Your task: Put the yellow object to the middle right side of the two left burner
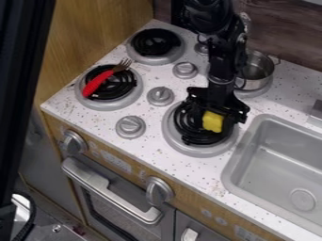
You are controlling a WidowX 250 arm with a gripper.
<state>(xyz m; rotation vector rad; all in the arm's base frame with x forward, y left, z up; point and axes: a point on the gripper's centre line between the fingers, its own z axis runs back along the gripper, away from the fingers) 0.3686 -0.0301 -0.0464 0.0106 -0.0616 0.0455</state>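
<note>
Pot on rear R burner, gripper over front R burner by yellow obj., grip unclear.

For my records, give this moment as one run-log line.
gripper over front-right burner | yellow object at gripper, hold unclear | red-handled fork on front-left burner

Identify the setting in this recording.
Probably a toy kitchen set up for robot work: a stovetop with coil burners, a sink beside it, and an oven handle below.
</note>
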